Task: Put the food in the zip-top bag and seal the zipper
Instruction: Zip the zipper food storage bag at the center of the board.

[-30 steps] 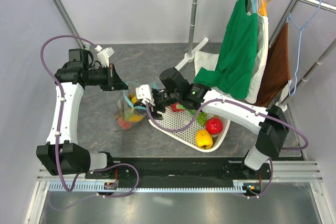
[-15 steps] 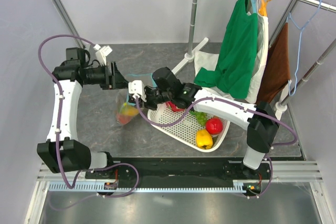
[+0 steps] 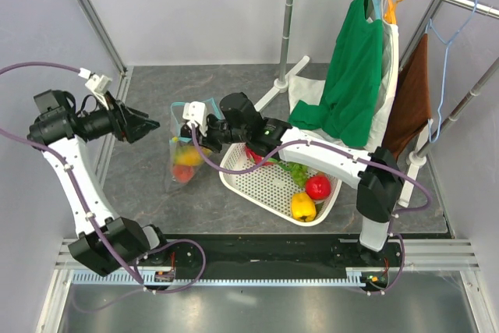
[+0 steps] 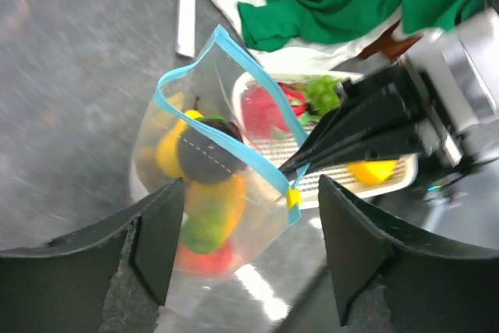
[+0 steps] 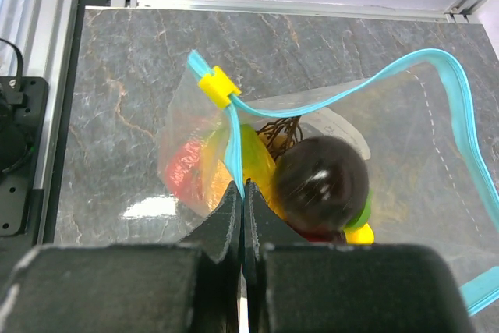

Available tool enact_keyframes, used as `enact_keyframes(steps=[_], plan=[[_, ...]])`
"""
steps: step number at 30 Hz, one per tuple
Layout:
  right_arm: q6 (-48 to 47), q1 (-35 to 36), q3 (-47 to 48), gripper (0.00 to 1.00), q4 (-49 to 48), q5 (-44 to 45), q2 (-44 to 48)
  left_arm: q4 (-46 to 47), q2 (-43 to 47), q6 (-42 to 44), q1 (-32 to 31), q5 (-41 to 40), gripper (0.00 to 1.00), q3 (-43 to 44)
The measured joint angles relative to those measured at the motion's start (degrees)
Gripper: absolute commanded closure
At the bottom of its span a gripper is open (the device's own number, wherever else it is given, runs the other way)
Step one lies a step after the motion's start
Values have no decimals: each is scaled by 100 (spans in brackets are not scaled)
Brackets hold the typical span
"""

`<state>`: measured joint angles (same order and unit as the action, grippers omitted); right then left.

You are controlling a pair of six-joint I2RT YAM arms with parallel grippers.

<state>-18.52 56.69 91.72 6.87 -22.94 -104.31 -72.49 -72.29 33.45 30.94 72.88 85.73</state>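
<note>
At the centre-left of the overhead view, the zip-top bag (image 3: pixel 181 165) is held up by its mouth just left of the white basket (image 3: pixel 269 186), its bottom seemingly resting on the table (image 3: pixel 140 193), with the food (image 5: pixel 321 181) bunched low inside: a dark round fruit and yellow, orange and red pieces. The right gripper (image 3: pixel 189 118) has its fingers pressed together on the zipper (image 5: pixel 234 126), pinching the teal strip just below the yellow slider (image 5: pixel 217 86); toward the right of the wrist frame the strip bows wide, so the mouth looks unsealed. The left gripper (image 3: pixel 150 125) hovers at the upper left, fingers spread, well apart from the bag. Sealing seems the step in hand: the left would do well to take the slider or the free corner squarely, with the right holding the strip taut and straight — slack could let the tracks misalign
</note>
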Motion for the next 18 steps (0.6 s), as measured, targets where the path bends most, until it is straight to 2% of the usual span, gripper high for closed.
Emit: enact_keyframes(steps=[5, 8, 15, 18], plan=[[35, 11, 146, 100, 0, 92, -120, -234, 737, 2184, 175, 170, 34, -981], [57, 11, 216, 100, 2, 190, -162, -409, 1150, 3067, 177, 166, 37, -1554], [133, 11, 363, 100, -13, 358, -267, -481, 1095, 4050, 179, 175, 41, -1862], [164, 11, 363, 100, -44, 356, -269, -496, 1119, 4310, 181, 238, 45, -2094]])
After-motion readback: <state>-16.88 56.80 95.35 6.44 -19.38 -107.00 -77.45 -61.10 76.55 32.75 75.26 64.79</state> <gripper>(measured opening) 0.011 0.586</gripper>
